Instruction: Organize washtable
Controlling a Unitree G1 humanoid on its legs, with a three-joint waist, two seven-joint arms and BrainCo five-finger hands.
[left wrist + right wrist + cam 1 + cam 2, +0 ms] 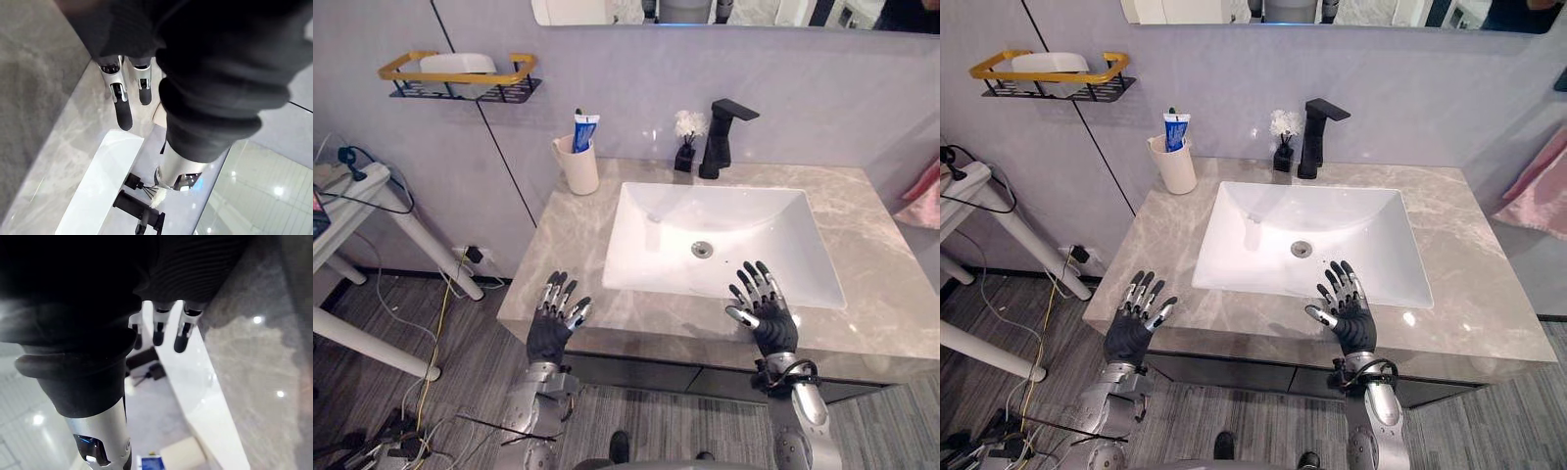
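Lower left of the frame: left robot hand (pixel 553 318) at the front left corner of the bench (pixel 876 245), fingers straight and spread, holding nothing. Lower right of centre: right robot hand (pixel 766 308) over the front strip of the bench just before the sink (pixel 724 220), fingers likewise straight and fanned, empty. Whether touching the stone or just above it, cannot tell. Sink in the middle of the frame, white and bare. Upper centre-left, at the back left of the bench: cup (pixel 578 166), upright, with a tube (pixel 585 130) standing in it. Behind the sink: black tap (pixel 720 137), with a small vase (pixel 685 157) just beside it. Upper left, on the wall: shelf (pixel 460 78). Right edge: pink towel (pixel 925 196).
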